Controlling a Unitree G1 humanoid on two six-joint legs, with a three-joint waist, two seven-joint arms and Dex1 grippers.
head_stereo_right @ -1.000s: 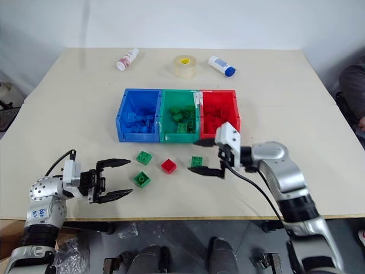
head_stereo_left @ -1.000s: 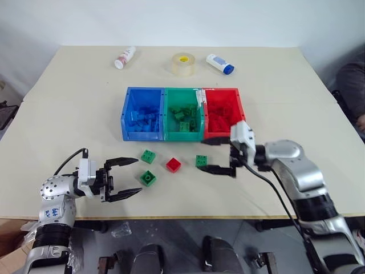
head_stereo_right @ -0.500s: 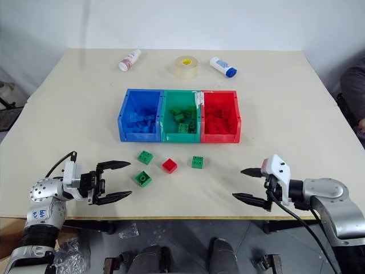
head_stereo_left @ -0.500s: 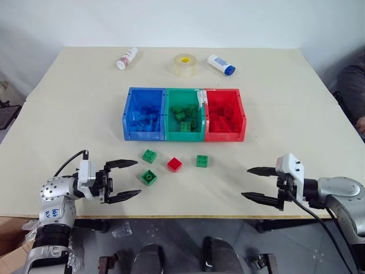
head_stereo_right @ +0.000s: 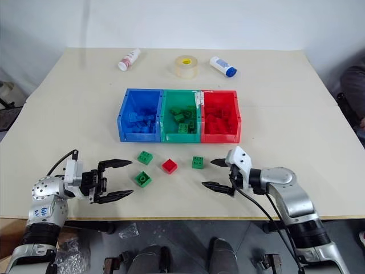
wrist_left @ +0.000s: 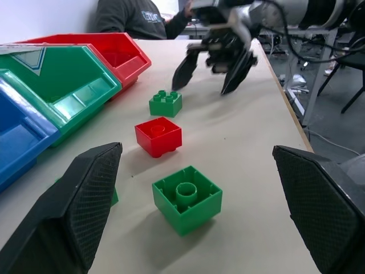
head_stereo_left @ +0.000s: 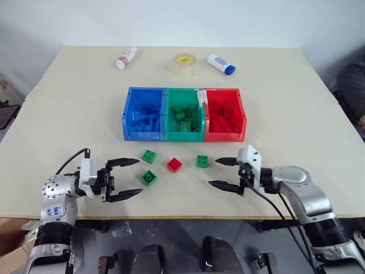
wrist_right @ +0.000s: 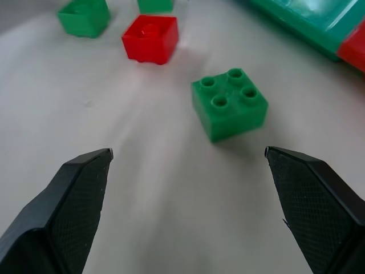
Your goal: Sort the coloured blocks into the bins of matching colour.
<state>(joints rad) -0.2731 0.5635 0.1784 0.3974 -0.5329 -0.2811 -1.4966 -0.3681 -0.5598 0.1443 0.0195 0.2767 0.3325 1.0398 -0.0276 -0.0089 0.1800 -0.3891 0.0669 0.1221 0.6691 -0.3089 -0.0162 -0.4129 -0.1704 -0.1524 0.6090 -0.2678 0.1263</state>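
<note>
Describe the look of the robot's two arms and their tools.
Both arms are silver-grey metal with black ribbed sections below. Each left tool and right tool has two black, pointed, textured fingers on a white block. A black cable loops along each wrist. The left arm's round joint carries blue handwriting.

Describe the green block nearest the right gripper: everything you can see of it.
The green block is a small square brick of glossy plastic with four round studs on top, as the right wrist view shows. It sits flat and upright on the beige table, in front of the red bin and beside the red block. Nothing touches it but the table; the right gripper stands open just short of it, pointing its way.
</note>
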